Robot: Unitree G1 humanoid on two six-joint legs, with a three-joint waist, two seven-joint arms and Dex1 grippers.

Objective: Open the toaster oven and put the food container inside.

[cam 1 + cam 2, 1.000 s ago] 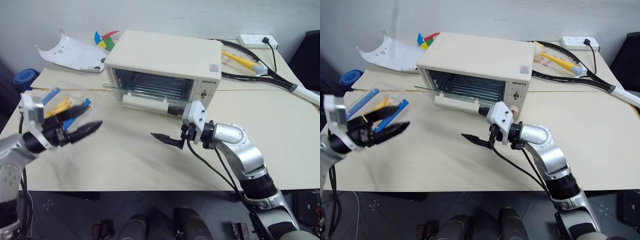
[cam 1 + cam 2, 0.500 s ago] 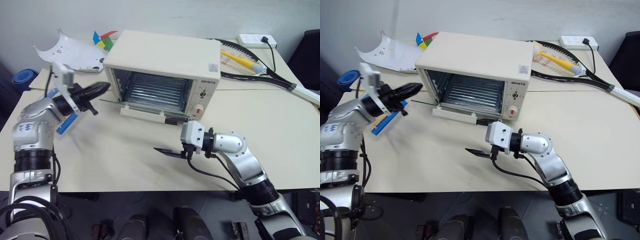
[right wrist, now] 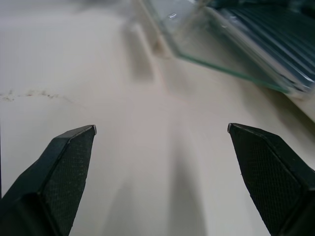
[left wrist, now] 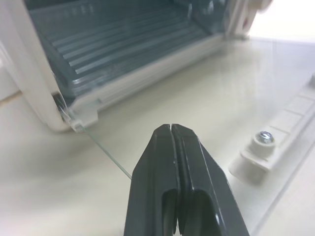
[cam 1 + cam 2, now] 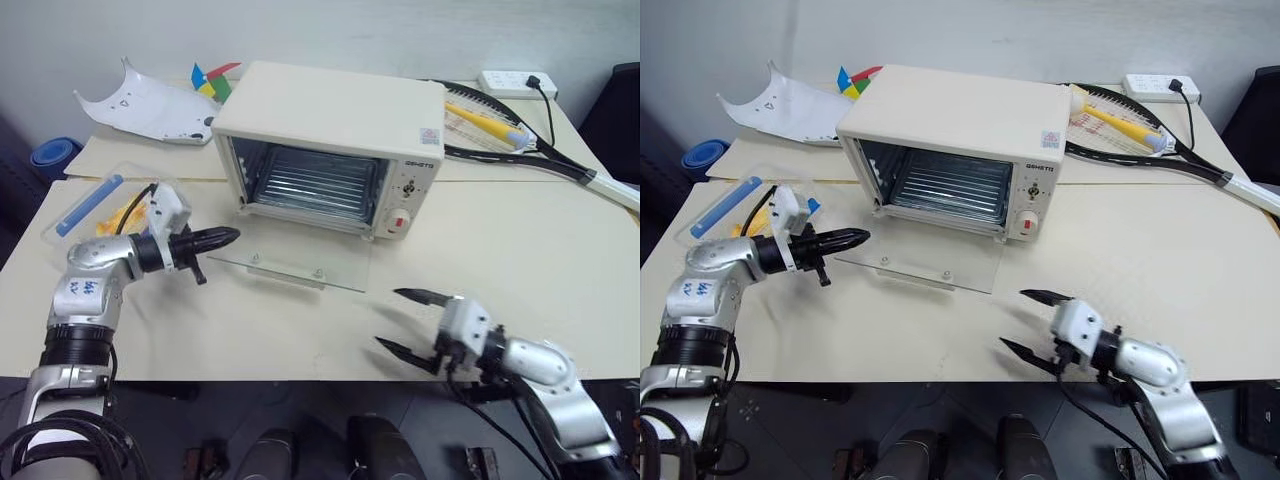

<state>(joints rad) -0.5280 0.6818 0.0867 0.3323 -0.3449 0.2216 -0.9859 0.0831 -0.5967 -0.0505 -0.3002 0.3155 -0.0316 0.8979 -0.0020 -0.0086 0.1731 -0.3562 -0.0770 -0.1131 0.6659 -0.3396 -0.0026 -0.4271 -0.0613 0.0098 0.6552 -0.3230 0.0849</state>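
One cream-white boxy toaster oven (image 5: 335, 130), glass door down; one clear plastic food container (image 5: 105, 205); left gripper (image 5: 228, 237) pinched closed, empty; right gripper (image 5: 410, 322) spread wide, empty.

Silver arm segments w/ black joints, white wrist blocks, black cables, black tapered fingers (image 5: 215, 239), blue markings on left forearm.

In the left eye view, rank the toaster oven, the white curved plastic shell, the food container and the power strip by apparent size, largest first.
1. Toaster oven, clearly largest.
2. White curved plastic shell.
3. Food container; partly hidden by the left arm, so its place against the shell is unsure.
4. Power strip, smallest, though it lies farthest from the camera.
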